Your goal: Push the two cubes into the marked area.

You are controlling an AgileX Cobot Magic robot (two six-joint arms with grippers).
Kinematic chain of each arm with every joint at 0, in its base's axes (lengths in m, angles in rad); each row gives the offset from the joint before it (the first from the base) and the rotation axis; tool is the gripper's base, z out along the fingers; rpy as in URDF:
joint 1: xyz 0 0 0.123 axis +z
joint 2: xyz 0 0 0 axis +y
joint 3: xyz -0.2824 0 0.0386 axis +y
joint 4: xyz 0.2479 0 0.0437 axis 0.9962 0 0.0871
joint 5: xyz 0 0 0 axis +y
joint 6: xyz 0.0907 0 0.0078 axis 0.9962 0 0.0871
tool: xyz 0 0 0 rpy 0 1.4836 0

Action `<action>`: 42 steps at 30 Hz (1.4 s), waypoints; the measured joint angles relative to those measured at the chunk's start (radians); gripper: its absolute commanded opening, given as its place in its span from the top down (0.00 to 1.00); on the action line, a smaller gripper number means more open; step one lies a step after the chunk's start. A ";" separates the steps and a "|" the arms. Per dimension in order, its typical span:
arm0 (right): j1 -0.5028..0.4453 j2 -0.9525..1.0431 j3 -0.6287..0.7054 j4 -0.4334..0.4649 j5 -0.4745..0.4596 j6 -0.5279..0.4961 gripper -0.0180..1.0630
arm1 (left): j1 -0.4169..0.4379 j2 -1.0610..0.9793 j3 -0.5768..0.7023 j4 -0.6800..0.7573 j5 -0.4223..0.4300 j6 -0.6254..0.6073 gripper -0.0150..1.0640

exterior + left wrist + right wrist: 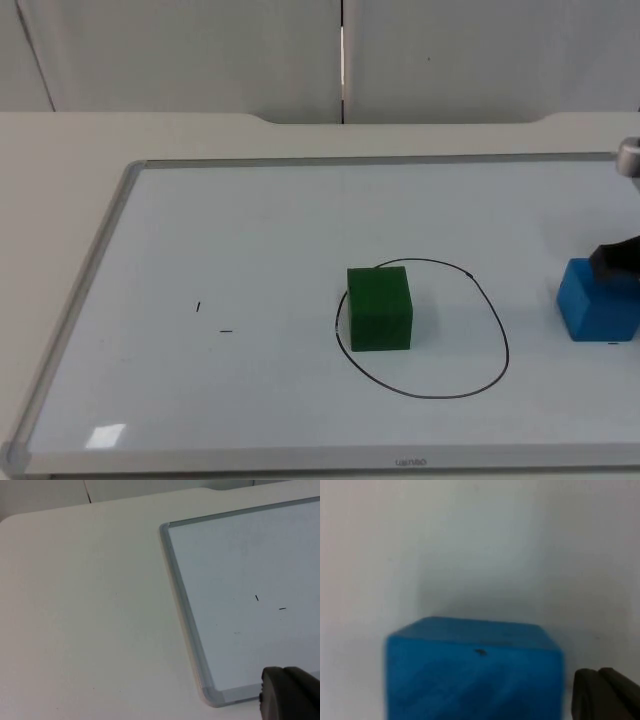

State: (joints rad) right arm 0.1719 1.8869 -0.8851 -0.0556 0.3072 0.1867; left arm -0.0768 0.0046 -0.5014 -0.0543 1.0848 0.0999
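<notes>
Cubes: 2 total, 1 green cube (380,308), 1 blue cube (597,300). Whiteboard (250,230): 1, lying on 1 bench (60,160). Drawn loop (495,310) on the board: 1. Small pen ticks (198,307): 2 on the board's left part, at least 1 by the blue cube. End effectors visible: 2, left end effector (290,695) & right end effector (618,262).

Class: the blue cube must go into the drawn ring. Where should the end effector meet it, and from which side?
Meet the blue cube flat on its outer face, the one turned away from the ring, probably low and centred. It sits square on the board, right of the ring, so a leftward push should slide it in. The right end effector is already there.
</notes>
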 measured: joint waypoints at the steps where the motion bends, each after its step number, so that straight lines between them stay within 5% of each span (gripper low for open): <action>1: 0.000 0.000 0.000 0.000 0.000 0.000 0.99 | 0.000 0.000 0.000 0.000 0.000 0.000 0.99; 42: 0.101 0.000 0.000 0.066 -0.079 0.042 0.99 | 0.000 0.000 0.000 0.000 0.000 0.000 0.99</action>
State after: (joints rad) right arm 0.2724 1.8869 -0.8851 0.0108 0.2283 0.2282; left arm -0.0768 0.0046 -0.5014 -0.0543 1.0848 0.0999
